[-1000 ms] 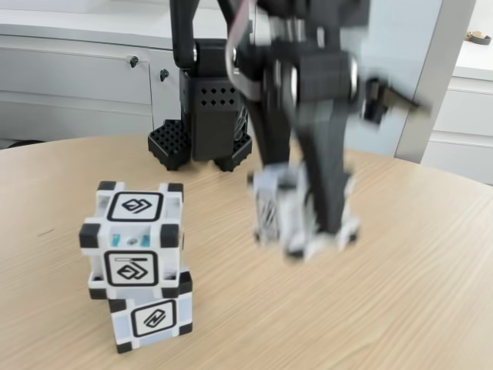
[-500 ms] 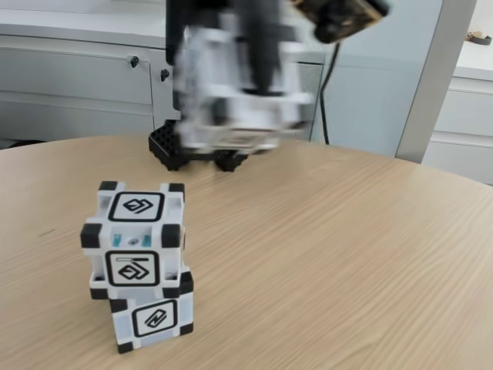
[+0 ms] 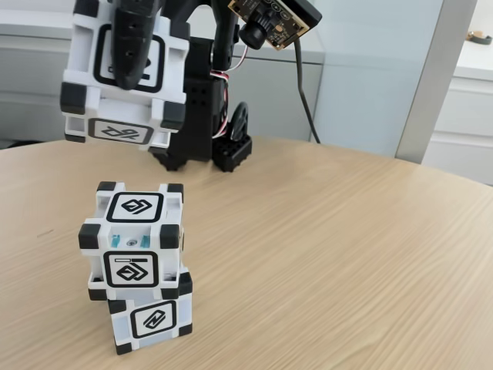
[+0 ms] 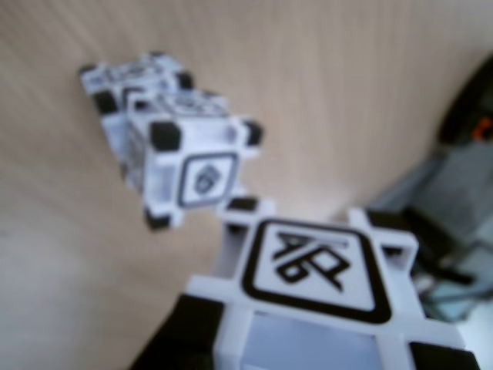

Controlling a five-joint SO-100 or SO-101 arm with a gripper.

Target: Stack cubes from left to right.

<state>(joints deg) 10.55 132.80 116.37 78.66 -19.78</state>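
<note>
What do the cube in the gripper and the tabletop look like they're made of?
The held cube looks like hard moulded plastic: pale, smooth faces, black corner blocks, crisp printed glyphs. The tabletop shows light wood grain with a matte, even surface, probably laminate or veneer; the fixed view cannot settle which.

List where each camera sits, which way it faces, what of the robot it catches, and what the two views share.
Fixed view: low at the table's near edge, facing the arm's base; shows the arm and gripper carrying the held cube above the two-cube stack.
Wrist view: rides the gripper, looking down over the held cube at the stack on the table; a dark finger shows.
Shared: held cube and stack.
</note>
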